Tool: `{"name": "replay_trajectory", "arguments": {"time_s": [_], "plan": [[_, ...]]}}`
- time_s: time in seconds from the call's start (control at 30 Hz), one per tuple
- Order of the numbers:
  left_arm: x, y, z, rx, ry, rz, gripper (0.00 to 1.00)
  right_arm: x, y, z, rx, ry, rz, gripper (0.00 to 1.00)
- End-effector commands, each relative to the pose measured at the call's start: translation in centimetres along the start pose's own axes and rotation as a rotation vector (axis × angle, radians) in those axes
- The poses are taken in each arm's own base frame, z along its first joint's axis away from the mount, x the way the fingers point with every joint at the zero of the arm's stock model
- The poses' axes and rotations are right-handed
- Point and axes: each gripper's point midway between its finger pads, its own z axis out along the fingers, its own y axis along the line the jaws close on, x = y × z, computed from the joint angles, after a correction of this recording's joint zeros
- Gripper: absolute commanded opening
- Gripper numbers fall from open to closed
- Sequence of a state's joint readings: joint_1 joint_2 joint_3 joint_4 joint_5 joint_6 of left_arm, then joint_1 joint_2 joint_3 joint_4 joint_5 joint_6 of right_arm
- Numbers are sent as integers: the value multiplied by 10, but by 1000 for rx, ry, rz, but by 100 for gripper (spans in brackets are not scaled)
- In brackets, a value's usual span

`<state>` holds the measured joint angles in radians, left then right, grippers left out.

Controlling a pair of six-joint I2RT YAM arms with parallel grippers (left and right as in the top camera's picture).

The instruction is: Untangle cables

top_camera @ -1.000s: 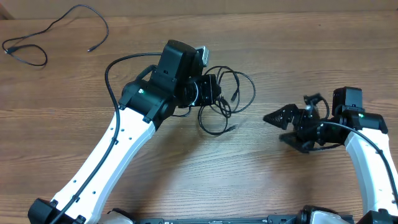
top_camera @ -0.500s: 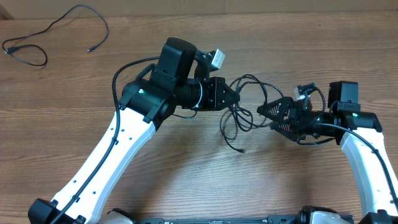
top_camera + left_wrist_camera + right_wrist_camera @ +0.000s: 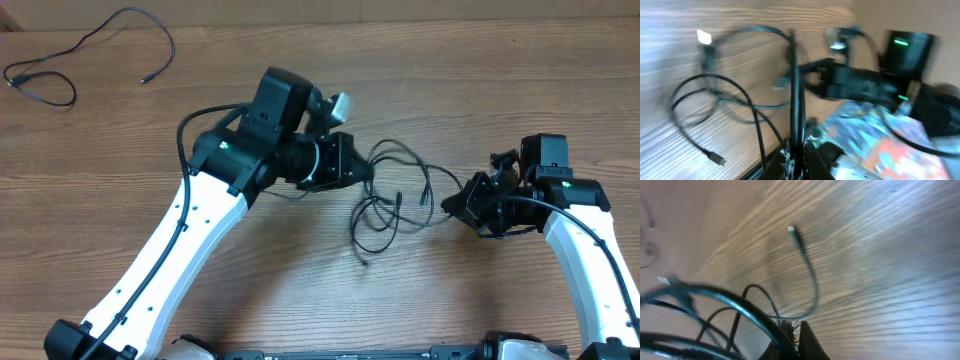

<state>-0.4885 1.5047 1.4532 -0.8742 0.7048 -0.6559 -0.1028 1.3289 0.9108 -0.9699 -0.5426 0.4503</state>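
A loose tangle of thin black cables [image 3: 385, 200] is stretched across the middle of the wooden table between my two grippers. My left gripper [image 3: 355, 165] is shut on the tangle's left side; in the left wrist view one cable [image 3: 796, 90] runs straight up out of the closed left gripper [image 3: 799, 152]. My right gripper [image 3: 455, 205] is shut on a strand at the right side. In the right wrist view a thick blurred cable [image 3: 740, 305] leaves the closed right gripper [image 3: 796, 336], and a free plug end [image 3: 791, 229] lies on the wood beyond.
A separate black cable [image 3: 95, 30] lies by itself in loose curves at the table's far left corner. The left arm's own thicker black wire [image 3: 185, 125] arcs beside its wrist.
My right gripper shut on a strand. The left gripper shifted right, and the tangle spread out between the two.
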Motion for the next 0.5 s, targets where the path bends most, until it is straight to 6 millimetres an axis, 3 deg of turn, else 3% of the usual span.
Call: {"name": "replay_trajectory", "arguments": {"time_s": [0.0, 0.1, 0.2, 0.3, 0.47], "plan": [[-23, 41, -22, -216, -146, -66, 4, -16, -23, -7, 155, -95, 47, 4], [-27, 79, -39, -382, -202, -162, 4, -19, -36, -10, 221, -128, 112, 4], [-27, 98, -51, -447, -217, -213, 4, -18, -36, -10, 221, -126, 116, 4], [-30, 105, -58, -452, -229, -242, 8, -16, -35, -10, 213, -116, 137, 4], [-33, 102, -62, -377, -215, -278, 4, -7, -19, -6, 124, -59, 135, 4]]}}
